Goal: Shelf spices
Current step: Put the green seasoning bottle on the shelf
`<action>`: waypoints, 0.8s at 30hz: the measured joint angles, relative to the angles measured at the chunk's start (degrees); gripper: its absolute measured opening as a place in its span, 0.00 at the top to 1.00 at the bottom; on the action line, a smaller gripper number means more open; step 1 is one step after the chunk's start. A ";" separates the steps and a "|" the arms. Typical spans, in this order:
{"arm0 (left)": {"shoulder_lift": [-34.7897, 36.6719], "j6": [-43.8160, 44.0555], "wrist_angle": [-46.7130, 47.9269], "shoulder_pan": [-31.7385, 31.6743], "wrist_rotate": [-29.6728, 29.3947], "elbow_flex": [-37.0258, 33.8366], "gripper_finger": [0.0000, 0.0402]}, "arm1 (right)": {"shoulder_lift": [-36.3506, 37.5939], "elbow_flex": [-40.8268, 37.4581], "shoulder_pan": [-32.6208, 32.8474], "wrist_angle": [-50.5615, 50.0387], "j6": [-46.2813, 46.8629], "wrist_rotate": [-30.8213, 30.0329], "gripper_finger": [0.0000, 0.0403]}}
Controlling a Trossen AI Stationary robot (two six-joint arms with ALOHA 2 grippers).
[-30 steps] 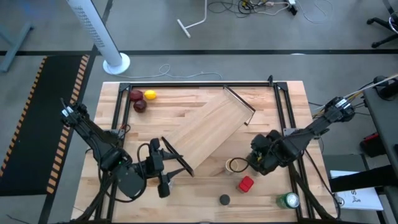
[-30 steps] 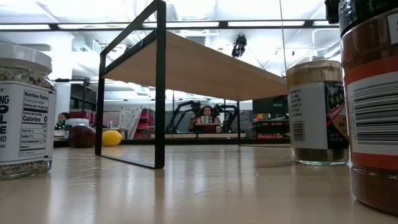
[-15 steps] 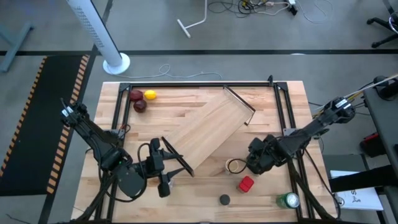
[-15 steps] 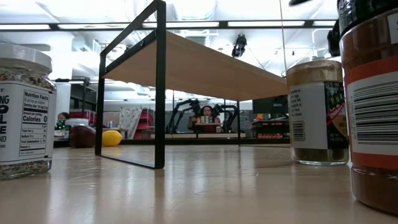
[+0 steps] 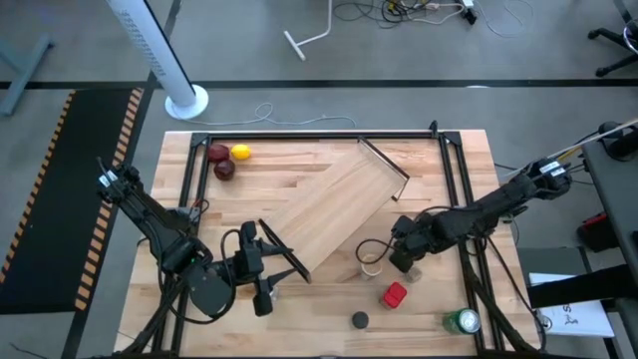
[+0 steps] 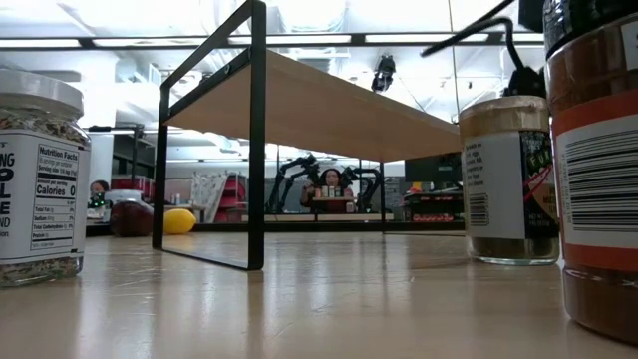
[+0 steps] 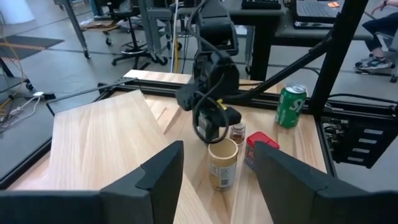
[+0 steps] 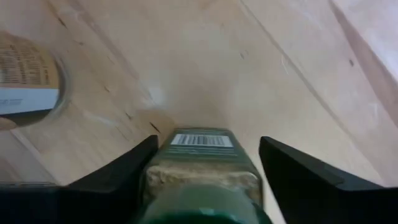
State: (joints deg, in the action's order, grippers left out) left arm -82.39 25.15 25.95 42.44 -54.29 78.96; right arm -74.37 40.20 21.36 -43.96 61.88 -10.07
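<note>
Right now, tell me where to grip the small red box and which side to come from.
Probably take the small red box across its narrower pair of sides, coming straight down from above. It sits low and touches nothing, while the tan cylinder and the right tool, shut on the green-lidded dark jar, crowd its far side.

Held item: a green-lidded jar with a barcode label sat between the right gripper's dark fingers.
Surface: pale wooden tabletop lay below.
Nearby: a tan labelled cylinder stood apart from the jar.
</note>
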 joint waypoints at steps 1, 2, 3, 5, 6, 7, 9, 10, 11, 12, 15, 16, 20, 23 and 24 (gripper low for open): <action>0.00 0.02 -0.01 0.00 0.34 0.00 0.55 | 0.00 -0.28 -0.36 -0.05 -0.08 0.45 0.42; 0.00 0.03 0.00 0.00 0.90 0.00 0.55 | 0.00 -0.46 -0.61 -0.10 -0.26 0.89 0.46; 0.00 0.03 0.00 0.00 1.32 0.00 0.55 | 0.01 -0.52 -0.77 -0.03 -0.44 1.15 0.51; 0.00 0.03 0.16 0.00 1.40 -0.02 0.55 | 0.09 -0.52 -0.95 -0.07 -1.21 1.05 0.56; 0.00 0.07 0.28 0.00 1.38 0.00 0.55 | 0.11 -0.50 -1.04 -0.05 -1.45 1.09 0.56; 0.00 0.24 0.42 0.00 1.38 -0.02 0.55 | 0.10 -0.45 -1.06 -0.11 -1.68 1.23 0.56; 0.00 0.42 0.52 0.00 1.40 -0.02 0.55 | 0.06 -0.01 -1.13 -0.47 -2.50 2.05 0.56; 0.00 0.43 0.53 0.00 1.40 -0.02 0.55 | 0.00 0.47 -1.24 -0.81 -2.89 3.04 0.56; 0.00 0.44 0.53 0.00 1.40 -0.02 0.55 | -0.02 1.20 -1.35 -1.36 -3.24 4.01 0.56; 0.00 0.43 0.53 0.00 1.40 -0.02 0.55 | 0.00 2.23 -1.34 -2.15 -3.67 4.78 0.56; 0.00 0.44 0.55 0.00 1.40 -0.02 0.56 | 0.00 7.03 -1.32 -6.46 -5.31 5.79 0.56; 0.00 0.44 0.55 0.00 1.39 -0.02 0.56 | 0.02 8.98 -1.32 -8.40 -6.04 5.75 0.56; 0.00 0.44 0.63 -0.08 1.38 -0.02 0.57 | 0.07 18.12 -1.97 -12.79 -10.72 5.64 0.56; 0.00 0.45 0.64 -0.09 1.38 -0.02 0.56 | -0.11 25.43 -3.22 -15.74 -14.85 5.44 0.56; 0.00 0.46 0.62 -0.09 1.38 -0.02 0.56 | -0.36 28.03 -3.89 -16.90 -16.08 4.86 0.56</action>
State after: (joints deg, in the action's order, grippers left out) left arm -82.39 25.61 26.57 42.35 -52.90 78.94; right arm -74.73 68.24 17.46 -60.86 45.79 -5.20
